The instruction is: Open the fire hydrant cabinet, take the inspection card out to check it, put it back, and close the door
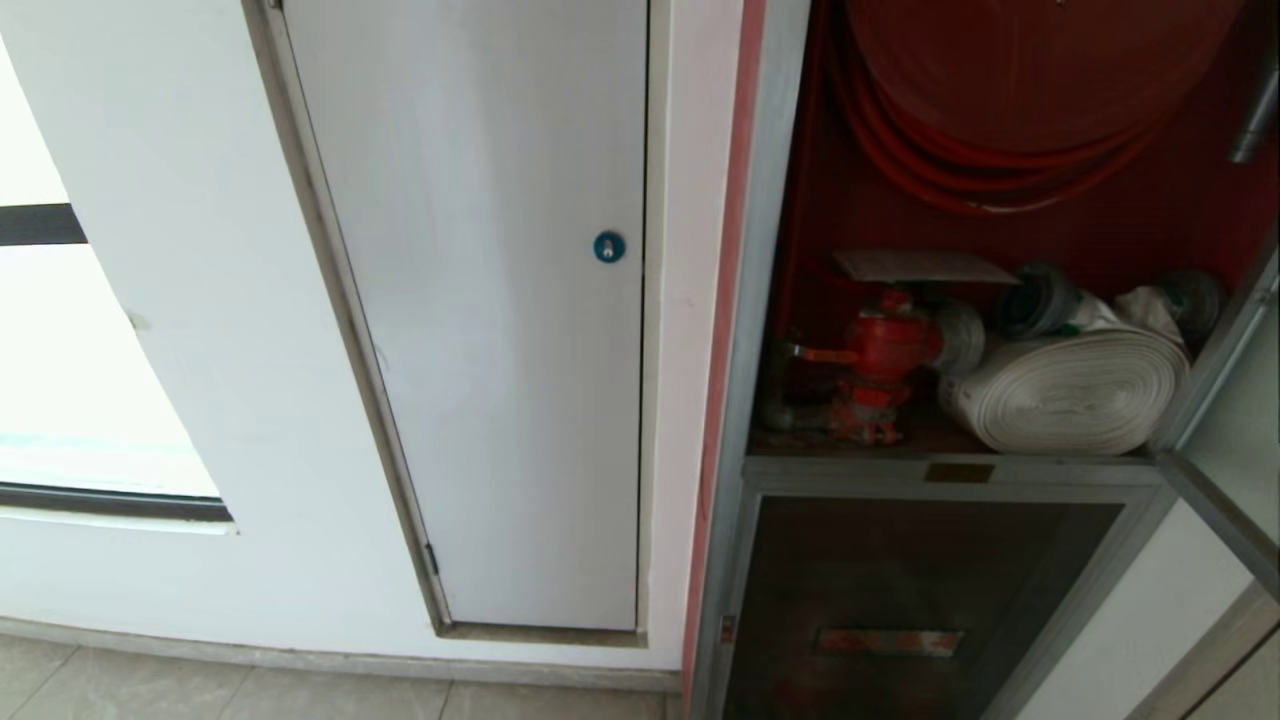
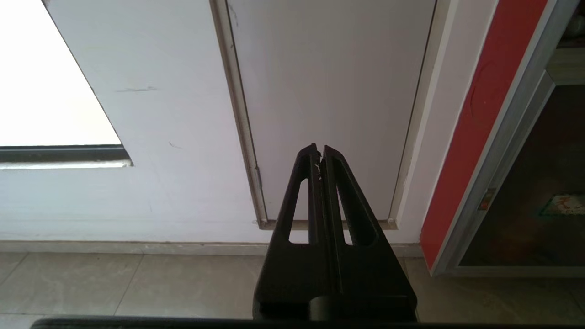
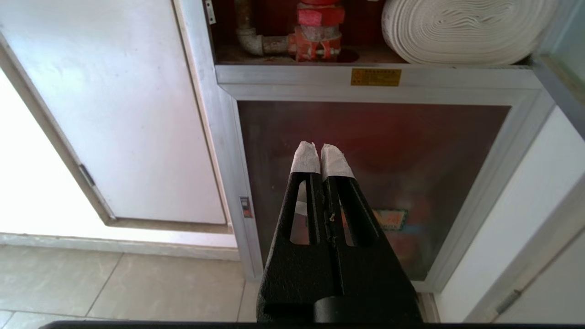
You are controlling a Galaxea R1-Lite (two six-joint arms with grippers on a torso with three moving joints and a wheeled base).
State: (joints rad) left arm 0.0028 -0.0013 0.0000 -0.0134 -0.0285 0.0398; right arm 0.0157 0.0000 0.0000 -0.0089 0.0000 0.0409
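The fire hydrant cabinet (image 1: 760,300) stands open, showing a dark red inside with a red hose reel (image 1: 1000,80), a red valve (image 1: 880,360) and a white rolled hose (image 1: 1075,390). The inspection card (image 1: 925,265) lies flat on top of the valve. The door (image 1: 1215,505) is swung out at the right edge. Neither gripper shows in the head view. In its wrist view my right gripper (image 3: 318,148) is shut and empty, low before the lower dark glass panel (image 3: 388,151), below the valve (image 3: 317,27). My left gripper (image 2: 319,148) is shut and empty, facing the white panel (image 2: 329,91).
Left of the cabinet is a plain white panel (image 1: 500,300) with a round blue lock (image 1: 608,246). A window (image 1: 60,380) is at the far left. Below the open recess sits a smaller dark glass panel (image 1: 900,580). Grey floor tiles (image 1: 250,690) run along the wall.
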